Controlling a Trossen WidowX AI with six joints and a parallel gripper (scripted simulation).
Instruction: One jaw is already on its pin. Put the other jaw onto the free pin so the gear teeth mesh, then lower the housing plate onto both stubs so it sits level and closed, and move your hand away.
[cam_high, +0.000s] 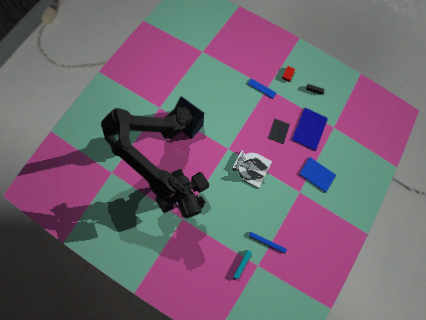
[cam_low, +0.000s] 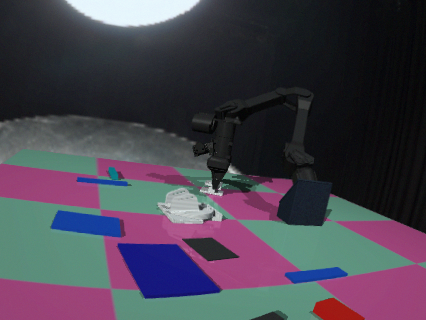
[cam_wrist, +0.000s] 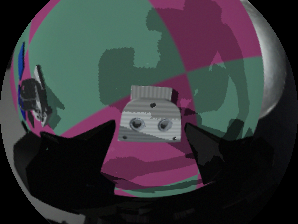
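The white housing plate (cam_wrist: 151, 114) (cam_low: 212, 190), with two round holes and a ribbed block along one edge, lies on the table between my spread fingers. My gripper (cam_wrist: 150, 124) (cam_low: 216, 188) is open and points down, low over the plate, one fingertip at each side of it. In the top view my wrist hides the plate. The white gripper base (cam_high: 259, 181) (cam_low: 186, 217) stands apart, with grey jaw shapes on top; it also shows at the left edge of the wrist view (cam_wrist: 39, 111). Whether the jaws' teeth mesh, and how each sits on its pin, is too small to tell.
Flat blue slabs (cam_high: 310, 129) (cam_high: 317, 175) and a dark tile (cam_high: 279, 131) lie beyond the base. Thin blue bars (cam_high: 261, 88) (cam_high: 268, 242), a teal bar (cam_high: 242, 265), a red block (cam_high: 288, 74) and a black block (cam_high: 315, 89) lie farther out.
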